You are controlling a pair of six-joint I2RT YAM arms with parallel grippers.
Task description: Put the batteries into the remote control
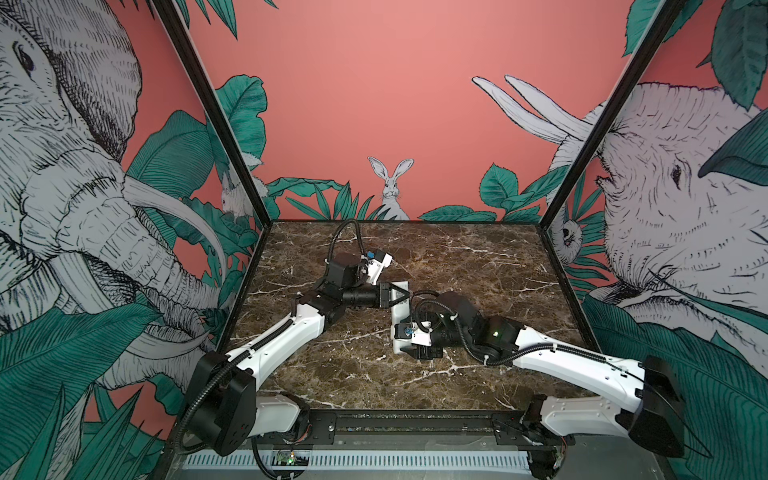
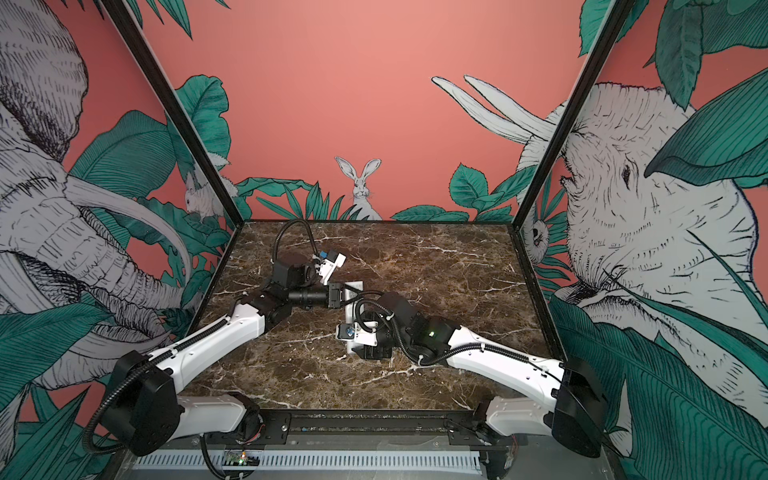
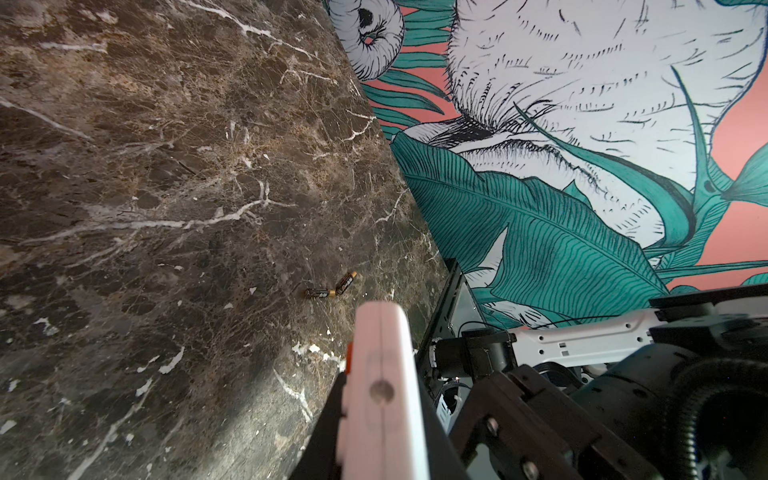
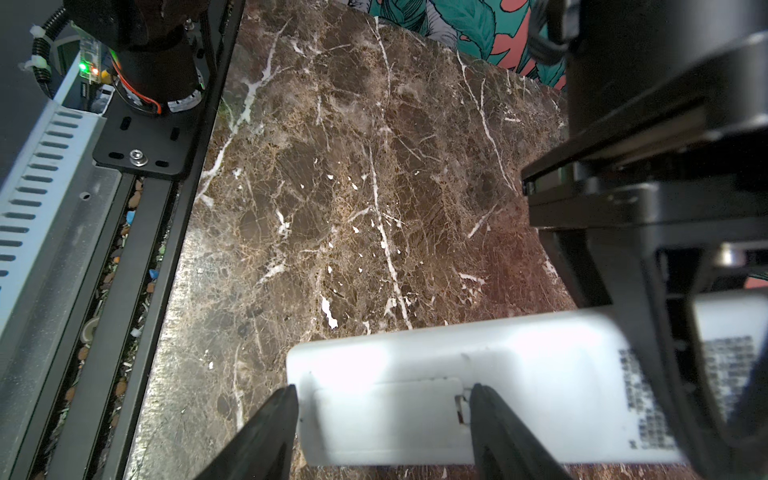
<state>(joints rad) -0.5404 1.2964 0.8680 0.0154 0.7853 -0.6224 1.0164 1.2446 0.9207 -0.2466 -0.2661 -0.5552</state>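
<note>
The white remote control (image 1: 400, 311) (image 2: 354, 286) is held up in the air above mid-table, its plain back showing in the right wrist view (image 4: 519, 353). My left gripper (image 1: 401, 296) (image 3: 380, 386) is shut on its far end, which shows edge-on between the fingers. My right gripper (image 4: 383, 388) is open over the near end. One fingertip is at the remote's end edge, the other at the latch of the battery cover (image 4: 386, 415), which sits in place. Two small dark batteries (image 3: 320, 293) (image 3: 346, 282) lie together on the marble beyond the remote.
The dark marble table (image 1: 478, 270) is walled by printed panels at the back and both sides. A black rail (image 4: 137, 158) and a white slotted cable duct (image 4: 37, 187) run along the front edge. The right arm (image 3: 582, 345) lies close beside the left gripper.
</note>
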